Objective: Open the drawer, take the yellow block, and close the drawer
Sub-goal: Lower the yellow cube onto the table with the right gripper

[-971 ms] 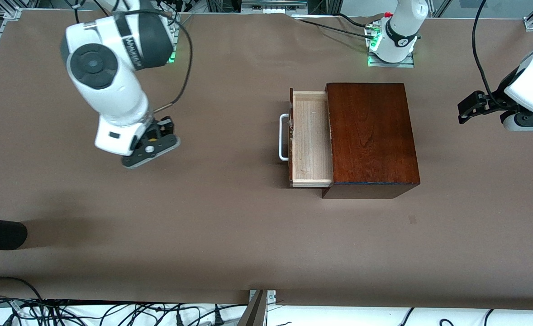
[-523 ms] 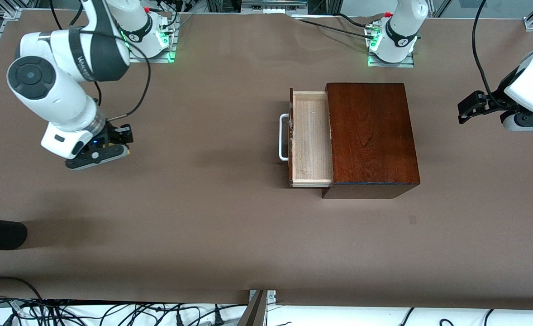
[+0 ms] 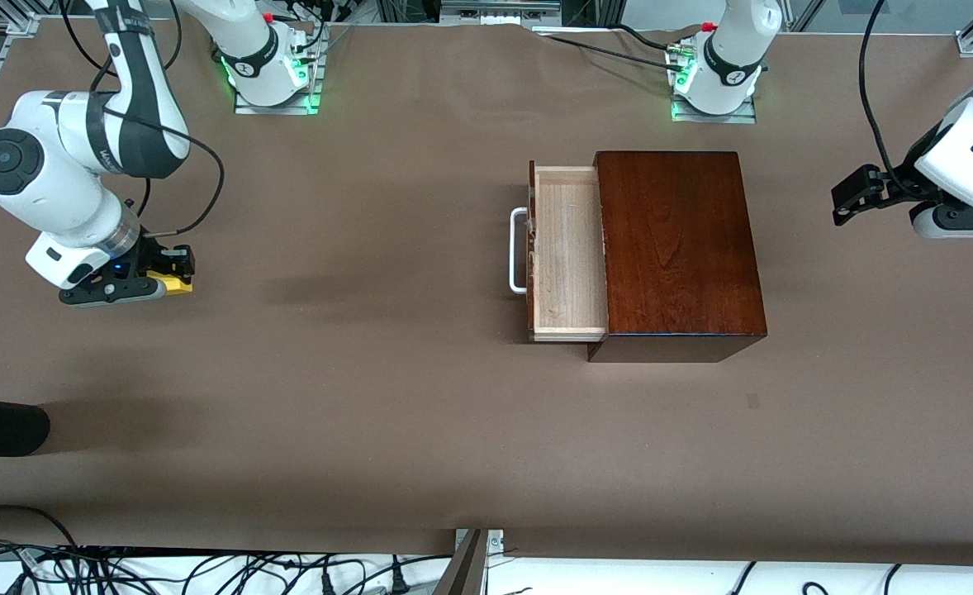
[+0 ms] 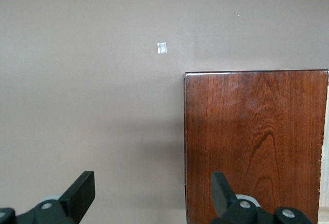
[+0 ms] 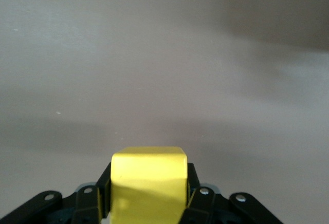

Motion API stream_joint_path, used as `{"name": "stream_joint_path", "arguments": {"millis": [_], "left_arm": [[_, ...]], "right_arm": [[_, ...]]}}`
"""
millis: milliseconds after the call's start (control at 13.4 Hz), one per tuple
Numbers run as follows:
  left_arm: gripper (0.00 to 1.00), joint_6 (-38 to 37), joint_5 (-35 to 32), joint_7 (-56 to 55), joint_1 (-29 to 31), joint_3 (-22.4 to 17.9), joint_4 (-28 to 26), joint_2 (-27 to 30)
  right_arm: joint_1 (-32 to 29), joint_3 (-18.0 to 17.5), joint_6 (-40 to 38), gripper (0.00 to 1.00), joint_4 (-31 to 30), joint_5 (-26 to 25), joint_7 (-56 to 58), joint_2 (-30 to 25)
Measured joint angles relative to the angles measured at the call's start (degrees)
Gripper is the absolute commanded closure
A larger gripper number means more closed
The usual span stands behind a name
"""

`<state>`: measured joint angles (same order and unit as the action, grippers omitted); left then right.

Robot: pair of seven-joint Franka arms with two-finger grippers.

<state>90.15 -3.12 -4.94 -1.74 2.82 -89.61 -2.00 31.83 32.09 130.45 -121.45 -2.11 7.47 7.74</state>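
Right hand (image 3: 174, 277) clamped on yellow block (image 3: 176, 283), well above the desk (image 3: 387, 430) at the right arm's end; drawer (image 3: 567, 252) pulled out.

Front view: drawer's pale wood interior shows nothing in it, white handle (image 3: 518, 250) faces the right arm's end, dark wooden box (image 3: 676, 248) mid-desk. Left hand (image 3: 854, 194) waits over the left arm's end of the desk, well apart from the box. Lettering on the right arm's dark band, too small to read. Left wrist view: left hand (image 4: 151, 196) fingers wide apart, nothing between them, box top (image 4: 254, 142) below, small pale mark (image 4: 162, 48) on the desk. Right wrist view: block (image 5: 148, 185) squeezed between right hand (image 5: 148, 198) fingers, bare desk underneath.
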Motion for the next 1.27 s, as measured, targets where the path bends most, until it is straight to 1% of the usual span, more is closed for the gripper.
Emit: {"name": "stream_joint_path", "arguments": {"millis": [299, 448, 598, 747, 971, 1270], "left_arm": [[0.0, -0.02, 0.0, 0.0, 0.0, 0.06, 0.01, 0.0], [0.0, -0.02, 0.0, 0.0, 0.01, 0.06, 0.01, 0.0], [0.0, -0.02, 0.0, 0.0, 0.0, 0.07, 0.01, 0.0], [0.0, -0.02, 0.0, 0.0, -0.01, 0.11, 0.02, 0.0], [0.0, -0.01, 0.0, 0.0, -0.04, 0.17, 0.14, 0.0], [0.0, 0.0, 0.0, 0.0, -0.09, 0.84, 1.95, 0.01]], "right_arm": [[0.0, 1.24, 7.86, 0.84, -7.34, 2.08, -0.3, 0.1], [0.01, 1.31, 11.28, 0.84, -9.74, 3.4, -0.54, 0.5], [0.01, 1.33, 14.47, 0.84, -11.38, 5.77, -0.55, 1.68], [0.0, 1.37, 17.01, 0.84, -12.1, 6.96, -0.62, 3.73], [-0.02, 1.51, 20.58, 0.84, -12.17, 10.06, -0.62, 7.31], [-0.02, 1.52, 23.97, 0.84, -12.17, 13.53, -0.04, 10.51]]}}
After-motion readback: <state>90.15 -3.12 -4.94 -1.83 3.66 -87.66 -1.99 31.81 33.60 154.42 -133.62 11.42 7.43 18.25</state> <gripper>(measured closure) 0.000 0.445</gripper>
